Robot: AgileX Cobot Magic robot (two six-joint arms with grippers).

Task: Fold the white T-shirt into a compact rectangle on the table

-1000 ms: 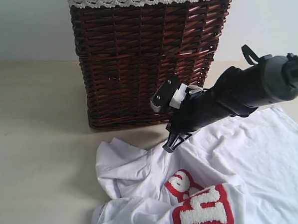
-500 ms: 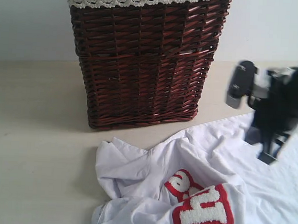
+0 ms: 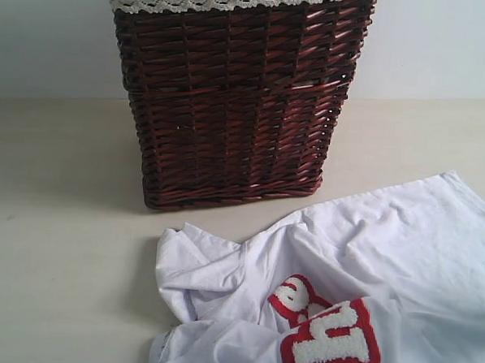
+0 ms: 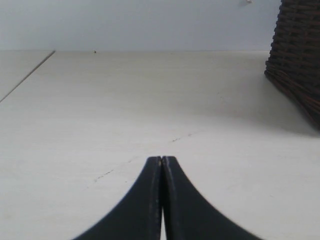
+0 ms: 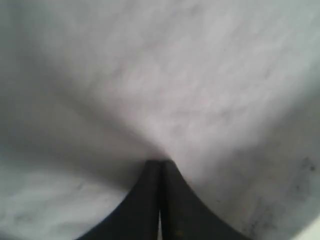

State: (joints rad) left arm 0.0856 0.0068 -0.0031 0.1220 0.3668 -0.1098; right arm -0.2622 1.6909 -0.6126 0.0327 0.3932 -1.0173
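**Ana:** Where is the white T-shirt (image 3: 386, 230) now?

**Ben:** It lies on the table (image 3: 52, 245), in front of the dark wicker basket (image 3: 239, 100) and more to the right side of the exterior view. It is near the basket but does not touch it. It is crumpled, not folded. The left part is bunched in thick folds and the right part lies flatter. The red patch (image 3: 331, 345) with fuzzy white letters faces up, at the lower edge of the view.

**Ana:** How does the left gripper (image 4: 161, 160) stand?

**Ben:** Its two black fingers (image 4: 142, 205) are pressed together, with nothing between them. Below it I see only bare table. The basket is off to one side, well apart.

**Ana:** And the right gripper (image 5: 160, 163)?

**Ben:** Its jaws are pressed together too. The tips are right at the white cloth, which fills the whole wrist view and is blurred. The cloth seems to draw in toward the tips, but whether a fold is caught between them, I cannot tell.
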